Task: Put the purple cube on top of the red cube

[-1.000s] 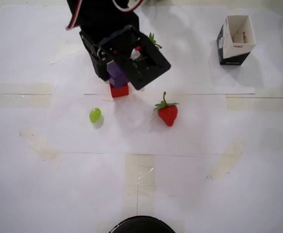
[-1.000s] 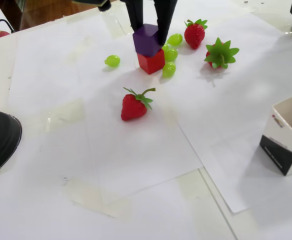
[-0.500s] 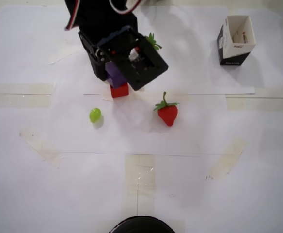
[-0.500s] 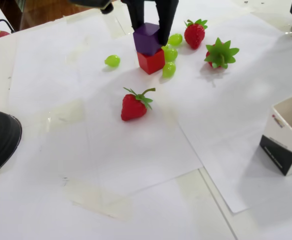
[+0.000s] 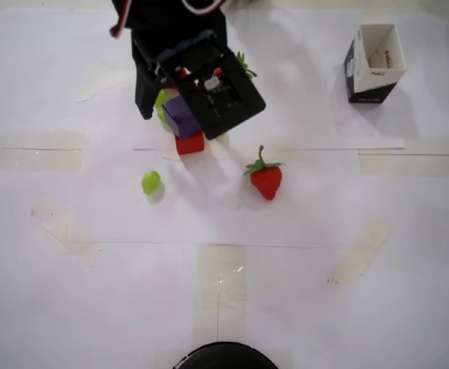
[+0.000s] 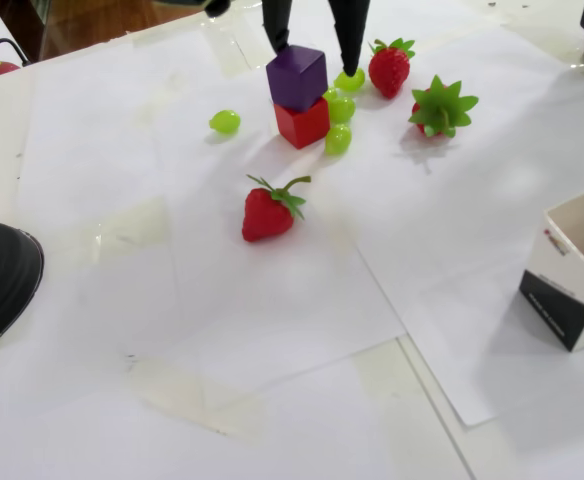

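- Spread apart, the hand hangs just above the stack in the fixed view, one dark finger on each side of the purple cube's top and neither touching it; it holds nothing.
- Left of the stack in the fixed view, a single green grape lies alone on the white paper covering the counter.
- Purple cube sits on top of the red cube, turned a little relative to it so their edges do not line up; it stands flat on a face, and as a cube it has no long axis.
- From the overhead view the purple cube shows partly under the arm's black body, with the red cube peeking out just below it.
- Below the stack in the fixed view, a strawberry lies on its side, its green stem pointing up and to the right.
- Four more grapes cluster just right of the stack, near the red cube.
- Farther right, one strawberry shows its red body and another strawberry shows mostly its leafy top.
- At the right edge of the fixed view stands an open-topped white and black carton; in the overhead view the carton shows a pale interior with small marks on one wall, and I cannot tell whether anything lies inside.
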Controlling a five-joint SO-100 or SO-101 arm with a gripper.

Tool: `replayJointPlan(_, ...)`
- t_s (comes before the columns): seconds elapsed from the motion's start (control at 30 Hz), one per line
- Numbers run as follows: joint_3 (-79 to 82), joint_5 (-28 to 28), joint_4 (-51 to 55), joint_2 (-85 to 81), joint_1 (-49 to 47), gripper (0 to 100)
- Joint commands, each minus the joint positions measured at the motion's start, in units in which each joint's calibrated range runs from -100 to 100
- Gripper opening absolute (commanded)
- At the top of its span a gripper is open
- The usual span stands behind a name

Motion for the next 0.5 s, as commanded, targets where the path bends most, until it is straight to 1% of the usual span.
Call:
replayJointPlan(0.0,-6.73,-4.00,5.74,-13.12,-1.99,35)
replayJointPlan(0.13,-1.01,-7.03,4.68,-23.61,-4.56,36)
replayJointPlan(0.27,19.54,-10.55,-4.31,-41.16,-7.72,33)
replayJointPlan(0.47,47.27,-12.55,-17.22,-61.45,-10.44,24)
